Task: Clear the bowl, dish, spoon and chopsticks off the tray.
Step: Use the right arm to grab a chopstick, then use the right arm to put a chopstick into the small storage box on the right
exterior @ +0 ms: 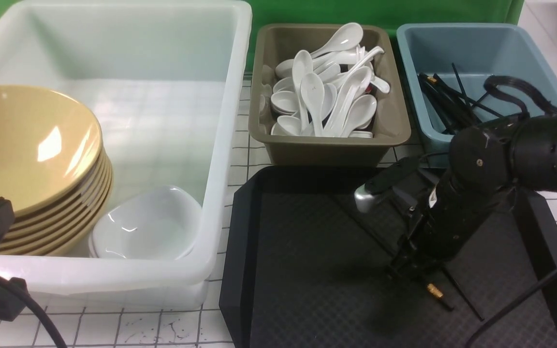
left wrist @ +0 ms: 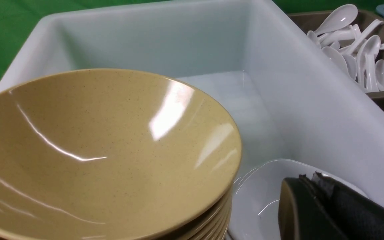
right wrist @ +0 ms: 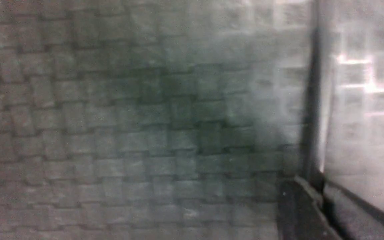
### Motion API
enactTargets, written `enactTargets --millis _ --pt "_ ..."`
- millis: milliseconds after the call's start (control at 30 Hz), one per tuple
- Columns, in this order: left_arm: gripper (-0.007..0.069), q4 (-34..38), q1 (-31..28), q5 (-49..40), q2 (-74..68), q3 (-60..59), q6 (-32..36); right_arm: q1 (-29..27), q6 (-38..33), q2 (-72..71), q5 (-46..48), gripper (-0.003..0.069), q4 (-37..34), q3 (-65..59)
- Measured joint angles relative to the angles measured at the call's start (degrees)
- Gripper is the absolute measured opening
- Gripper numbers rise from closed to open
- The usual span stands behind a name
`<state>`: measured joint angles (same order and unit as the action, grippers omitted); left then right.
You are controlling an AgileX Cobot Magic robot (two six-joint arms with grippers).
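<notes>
Front view.
Ana: The chopsticks (exterior: 435, 290) lie on the right part of the tray (exterior: 307, 270), and the right claw (exterior: 411, 273) stands down just over them. Whether it is clamped on them or apart, I cannot tell; the arm covers its tips.
Tom: They look thin, stiff and light, and I think slippery with that gloss. I would take both together near the middle, so that they do not swing or cross.

Left wrist view.
Ana: The left claw (left wrist: 307, 186) is pressed together and holds nothing. It is by the white tub (left wrist: 312, 116) where the dish (left wrist: 262, 200) lies. The bowl (left wrist: 95, 143) sits on top of the yellow stack, just beside the dish.
Tom: So these two are off the tray.

Right wrist view.
Ana: Very blurred. I see the tray's cross-hatched floor and one dark thin line (right wrist: 312, 100), maybe a chopstick.
Tom: Lying flat, they give little to pinch. One could easily slip out.
</notes>
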<state>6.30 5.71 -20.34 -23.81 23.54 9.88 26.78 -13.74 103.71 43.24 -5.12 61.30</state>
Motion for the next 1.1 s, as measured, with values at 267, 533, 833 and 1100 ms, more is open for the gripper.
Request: enactTargets --millis 267,533,833,1100 --pt "-0.0012 0.0 0.0 1.99 0.0 0.0 0.0 6.98 0.42 -9.14 2.23 0.0083 -1.05 -0.94" --pt "-0.0012 0.0 0.0 2.65 0.0 0.0 0.0 5.44 2.07 -24.19 4.15 0.0083 3.02 -0.94" --pt "-0.0012 0.0 0.0 2.78 0.0 0.0 0.02 -13.83 7.24 -24.07 -25.93 0.0083 10.82 -0.41" --pt "-0.0012 0.0 0.0 2.46 0.0 -1.05 0.02 -21.95 11.42 1.17 -25.2 0.0206 10.97 15.95"
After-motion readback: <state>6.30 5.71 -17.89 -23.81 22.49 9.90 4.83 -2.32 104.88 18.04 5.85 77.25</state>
